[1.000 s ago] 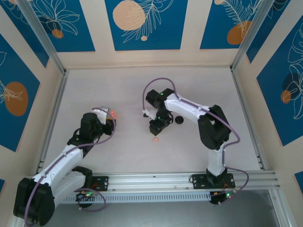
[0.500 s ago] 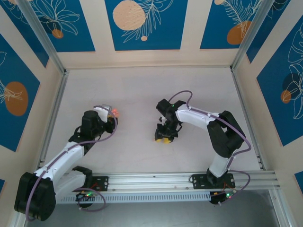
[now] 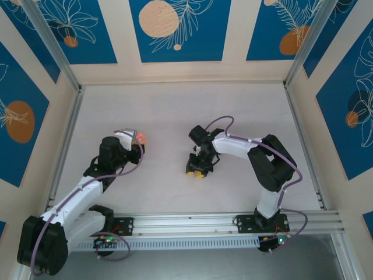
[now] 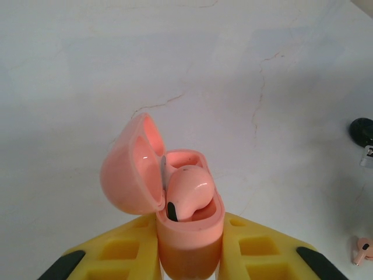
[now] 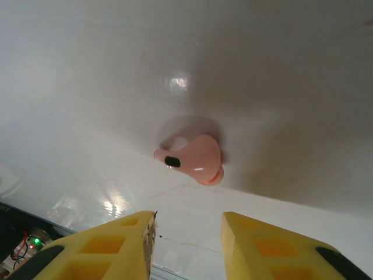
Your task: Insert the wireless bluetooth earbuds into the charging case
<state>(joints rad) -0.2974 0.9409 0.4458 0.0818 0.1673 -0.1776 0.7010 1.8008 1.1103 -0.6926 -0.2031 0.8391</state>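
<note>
My left gripper (image 4: pixel 187 226) is shut on the salmon-pink charging case (image 4: pixel 190 248), which it holds upright with the lid (image 4: pixel 129 170) swung open to the left. One pink earbud (image 4: pixel 190 191) sits in the case. In the top view the left gripper (image 3: pixel 137 140) holds the case (image 3: pixel 140 138) left of centre. A second pink earbud (image 5: pixel 194 158) lies on the white table, just ahead of my right gripper (image 5: pixel 187 230). Its yellow fingers (image 5: pixel 119 239) stand apart with nothing between them. From above, the right gripper (image 3: pixel 198 170) points down at the table's middle. The loose earbud (image 4: pixel 363 249) also lies at the left wrist view's right edge.
A small black object (image 4: pixel 362 130) lies on the table at the far right of the left wrist view. The white table (image 3: pixel 169 111) is walled by blue patterned panels, with an aluminium rail (image 3: pixel 192 223) along the near edge.
The right arm swung toward the near side and brought its gripper down over the loose pink earbud. Its jaws narrowed a little. The left arm with the case barely moved.
</note>
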